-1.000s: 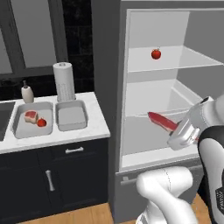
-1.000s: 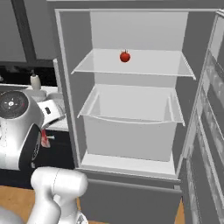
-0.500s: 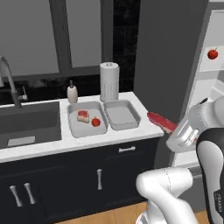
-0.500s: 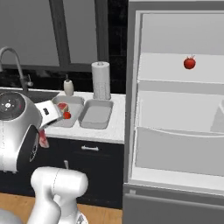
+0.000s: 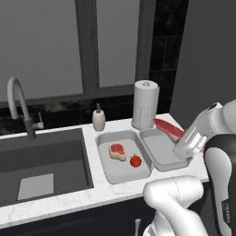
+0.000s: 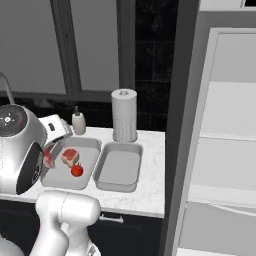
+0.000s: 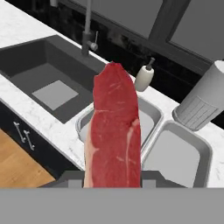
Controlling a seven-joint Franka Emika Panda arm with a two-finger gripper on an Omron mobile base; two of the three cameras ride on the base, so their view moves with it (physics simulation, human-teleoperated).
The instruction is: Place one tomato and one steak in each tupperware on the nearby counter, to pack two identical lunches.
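Left base view: the counter (image 5: 92,198) is being occupied by a dark sink (image 5: 41,170) with faucet (image 5: 20,106), two grey tupperware trays, a paper towel roll (image 5: 145,105) and a soap bottle (image 5: 98,119). The left tray (image 5: 122,159) is holding a steak and a tomato (image 5: 135,161); the right tray (image 5: 161,150) is lying behind the gripper (image 5: 177,136), clamped on a raw steak (image 5: 168,129). The fridge, central a second ago, is being left at the right edge, the base having moved.

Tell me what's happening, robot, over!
Gripper shut on steak, still short of the empty tupperware. Other tupperware already has steak piece and tomato. Paper towel roll close behind; nothing blocking.
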